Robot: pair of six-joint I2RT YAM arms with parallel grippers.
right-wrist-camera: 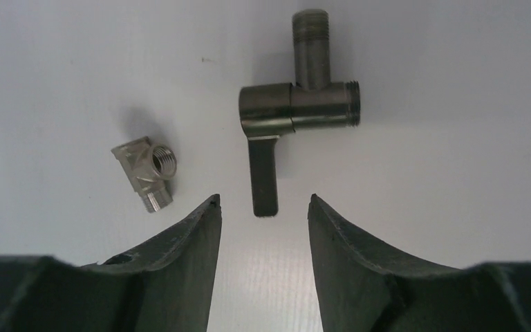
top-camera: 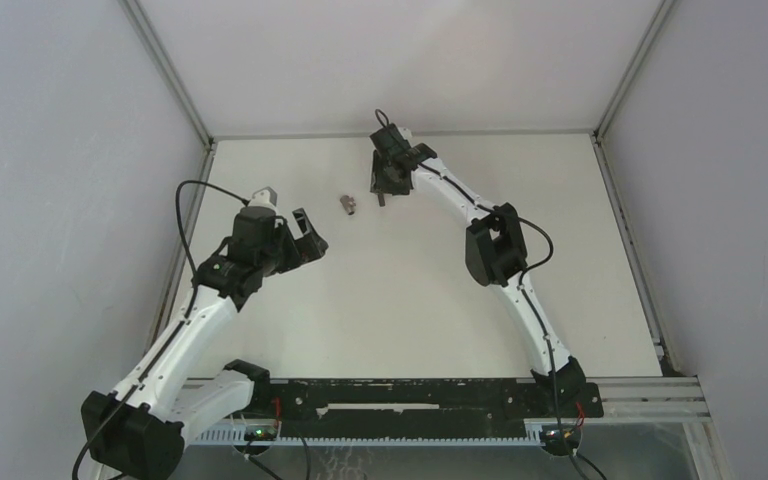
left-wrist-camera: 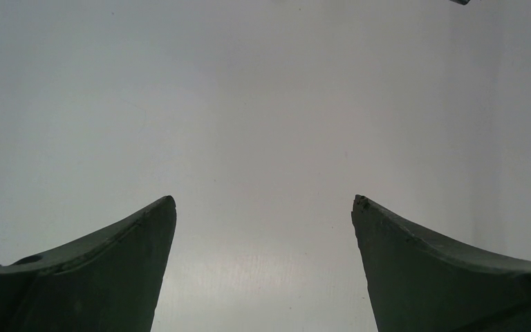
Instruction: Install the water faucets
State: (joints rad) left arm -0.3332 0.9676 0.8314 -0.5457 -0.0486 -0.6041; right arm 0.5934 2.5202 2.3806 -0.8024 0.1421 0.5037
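The dark grey-brown T-shaped tap [right-wrist-camera: 297, 104] lies flat on the white table, its thin lever [right-wrist-camera: 264, 176] pointing toward my right gripper [right-wrist-camera: 263, 199]. The jaws stand partly apart, and the lever's tip lies just ahead of the gap between the fingertips, untouched. A small silvery fitting [right-wrist-camera: 145, 164] rests to the left of the tap, beside the left fingertip. From above, the right gripper [top-camera: 388, 185] hangs over the tap at the table's far middle, with the fitting [top-camera: 347, 204] just to its left. My left gripper [top-camera: 305, 235] is wide open, empty, short of the fitting; in its own wrist view the left gripper [left-wrist-camera: 263, 200] faces bare table.
White walls with metal corner posts [top-camera: 172, 75] close in the table on three sides. The black rail [top-camera: 410, 405] holding both arm bases runs along the near edge. The right arm's elbow [top-camera: 495, 245] rises over the table's right half.
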